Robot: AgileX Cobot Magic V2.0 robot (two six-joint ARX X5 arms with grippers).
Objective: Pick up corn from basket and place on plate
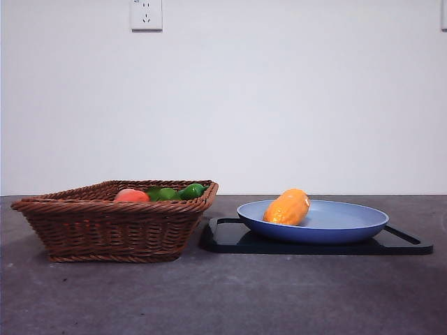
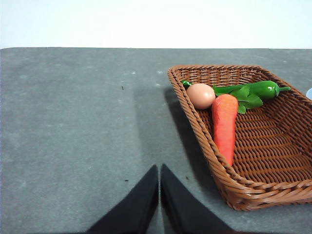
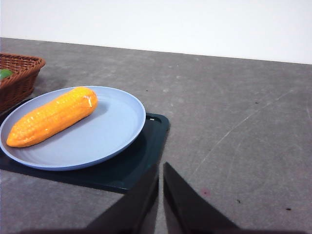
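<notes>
While front view hides both arms: wrist views show them.
Corn (image 3: 52, 116): lying on plate (image 3: 109, 134), beside right end effector (image 3: 160, 181), jaws closed.
Left end effector (image 2: 159, 183): closed, empty, beside basket (image 2: 204, 146).
Carrot (image 2: 224, 124): left wrist view only.

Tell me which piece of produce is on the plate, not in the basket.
The corn, alone on the blue plate; the others lie in the basket.

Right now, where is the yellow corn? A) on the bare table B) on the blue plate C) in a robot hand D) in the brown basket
B: the corn lies on the blue plate, apart from the basket, and no hand is touching it.
</notes>
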